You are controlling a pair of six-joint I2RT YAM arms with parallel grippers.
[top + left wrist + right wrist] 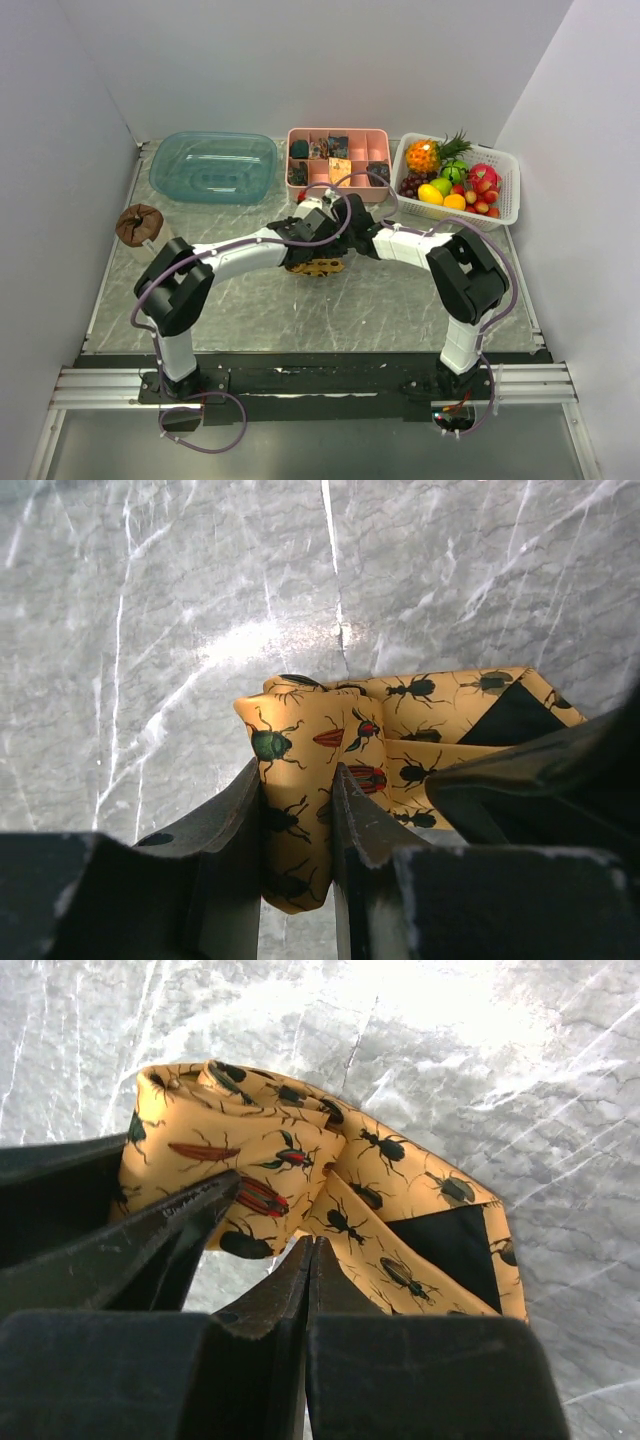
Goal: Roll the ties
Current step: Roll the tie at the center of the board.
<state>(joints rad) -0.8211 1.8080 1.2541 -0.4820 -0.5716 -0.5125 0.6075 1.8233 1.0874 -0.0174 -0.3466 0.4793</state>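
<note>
My left gripper [298, 782] clamps the tie [330, 735]; right gripper [312, 1252] closed, fingers together. Upper-middle tray [340, 130] holds bundles [300, 149], upper-right basket [508, 190] holds fruit [450, 186].

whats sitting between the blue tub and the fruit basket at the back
A pink divided tray, seen in the top view, flanked by the tub and the basket.

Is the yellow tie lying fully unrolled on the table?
No, one end of the tie is wound into a roll that the left gripper pinches.
</note>
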